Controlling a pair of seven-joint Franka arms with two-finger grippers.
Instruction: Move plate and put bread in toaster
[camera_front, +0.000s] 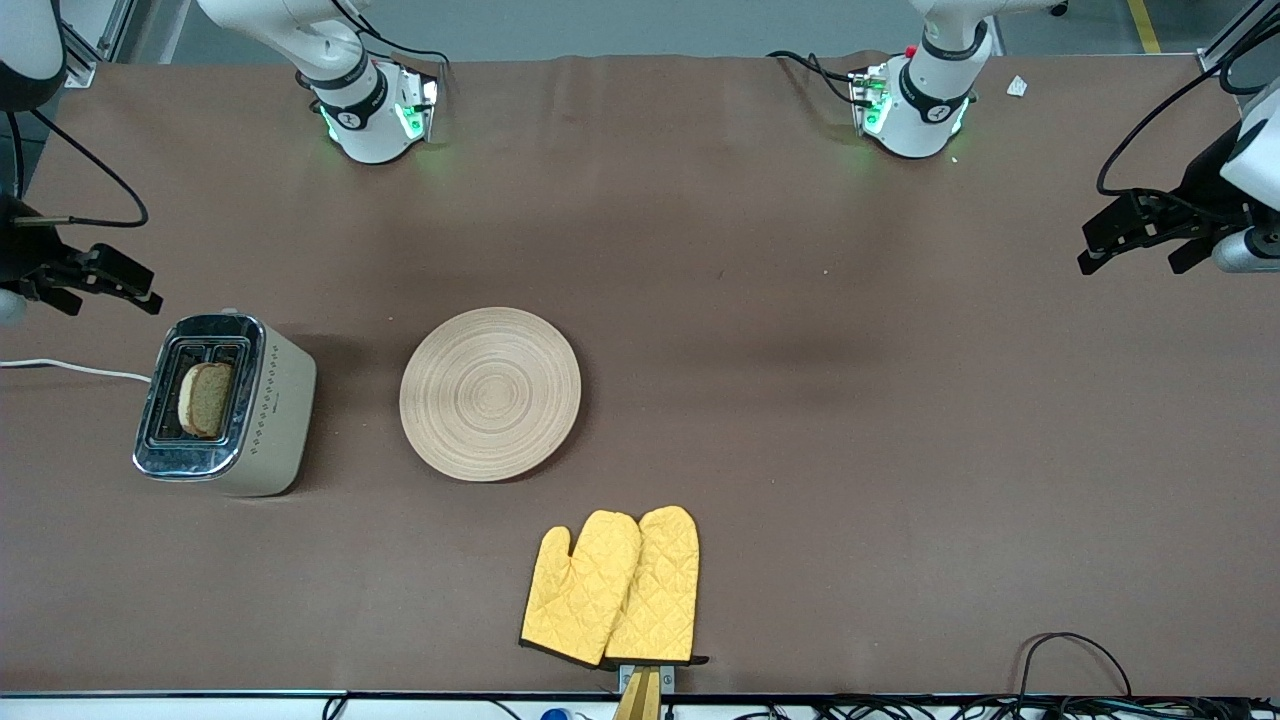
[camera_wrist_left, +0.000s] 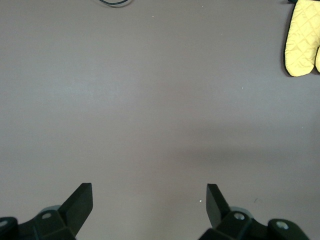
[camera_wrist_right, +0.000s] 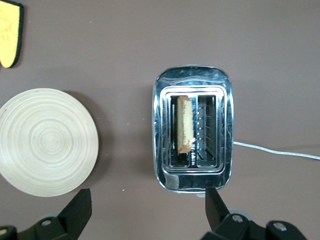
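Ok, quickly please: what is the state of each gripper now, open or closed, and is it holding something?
Left gripper: open, holding nothing, over bare table.
Right gripper: open, holding nothing, above the toaster.

Two arms, white glossy housings with rounded joints. Each base is a white dome ringed by a black band bearing a small white mark, with green indicator lights glowing at its sides; a red spot shows on the left arm's base. Black cables run from both bases and loop along the upper links.

Left gripper (camera_front: 1135, 248): matte black body, angular black fingers (camera_wrist_left: 80, 200), light grey cylinder beside it. Right gripper (camera_front: 105, 283): same matte black build, black cable looping to it. Wrist views show wedge-shaped black fingers (camera_wrist_right: 80, 209) with round silver screw heads at their roots.
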